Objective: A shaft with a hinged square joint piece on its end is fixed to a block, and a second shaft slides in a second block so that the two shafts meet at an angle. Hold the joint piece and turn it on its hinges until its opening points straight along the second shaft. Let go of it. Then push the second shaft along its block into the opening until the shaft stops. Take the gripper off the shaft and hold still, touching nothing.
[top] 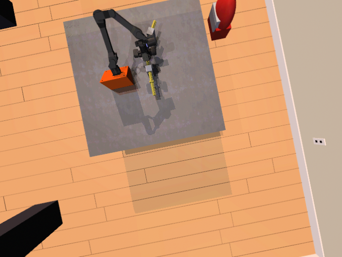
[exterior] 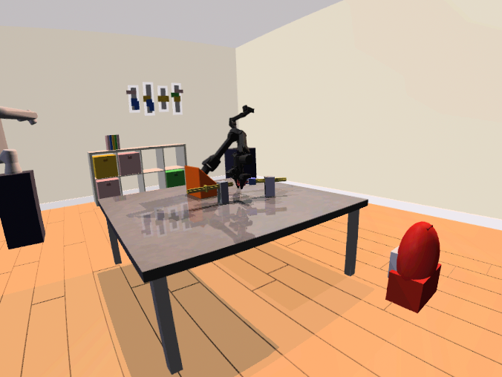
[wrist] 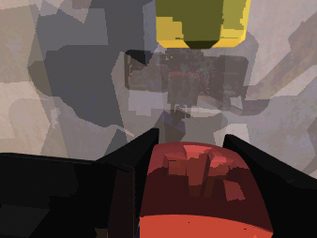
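Note:
The fixed first shaft [top: 154,23] [exterior: 280,179] is yellow and passes through a grey block [top: 151,30] [exterior: 269,187]. A blue part [exterior: 252,181] sits on its inner end. My gripper [exterior: 239,185] [wrist: 190,138] is shut on the red joint piece [wrist: 202,183], which fills the space between the fingers. The yellow second shaft [top: 150,76] [exterior: 197,189] [wrist: 202,23] runs through the other grey block [top: 148,68] [exterior: 223,193]. In the wrist view its end faces the joint piece, roughly in line with it, with a gap between them. The opening's inside is hidden.
The orange arm base [top: 118,80] [exterior: 198,182] stands on the grey table [top: 190,110] [exterior: 162,239] beside the second shaft. The two blocks flank my gripper. A red egg-shaped object [top: 225,13] [exterior: 418,251] stands off the table.

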Robot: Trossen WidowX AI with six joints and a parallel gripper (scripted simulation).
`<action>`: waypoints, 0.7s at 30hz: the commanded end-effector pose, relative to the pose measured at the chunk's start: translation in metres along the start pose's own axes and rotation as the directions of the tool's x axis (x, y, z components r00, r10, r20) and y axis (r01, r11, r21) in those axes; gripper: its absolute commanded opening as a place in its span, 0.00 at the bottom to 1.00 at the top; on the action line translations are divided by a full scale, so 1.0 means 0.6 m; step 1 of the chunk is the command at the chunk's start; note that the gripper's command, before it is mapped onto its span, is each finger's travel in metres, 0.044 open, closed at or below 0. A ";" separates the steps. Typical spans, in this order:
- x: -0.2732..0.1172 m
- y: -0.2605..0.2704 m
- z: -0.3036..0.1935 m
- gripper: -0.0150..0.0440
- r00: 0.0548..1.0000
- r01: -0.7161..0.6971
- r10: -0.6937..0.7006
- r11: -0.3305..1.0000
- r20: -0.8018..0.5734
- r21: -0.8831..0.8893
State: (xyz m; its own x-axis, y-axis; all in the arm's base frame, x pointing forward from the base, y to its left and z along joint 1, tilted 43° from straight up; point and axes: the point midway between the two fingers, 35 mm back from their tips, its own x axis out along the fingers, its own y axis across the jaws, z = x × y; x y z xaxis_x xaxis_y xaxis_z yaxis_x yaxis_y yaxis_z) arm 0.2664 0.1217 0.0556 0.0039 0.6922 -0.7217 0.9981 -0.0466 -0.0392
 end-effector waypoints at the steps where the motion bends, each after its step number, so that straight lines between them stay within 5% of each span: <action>1: 0.002 0.005 0.000 0.25 1.000 0.001 -0.003 0.998 -0.031 -0.065; 21: 0.002 0.004 0.000 0.25 1.000 0.002 -0.004 0.998 -0.027 -0.058</action>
State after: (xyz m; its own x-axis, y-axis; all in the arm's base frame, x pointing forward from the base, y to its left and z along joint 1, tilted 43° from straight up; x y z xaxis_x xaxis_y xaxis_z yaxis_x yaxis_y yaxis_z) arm 0.2690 0.1226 0.0546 0.0014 0.7122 -0.7019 1.0000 -0.0026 -0.0006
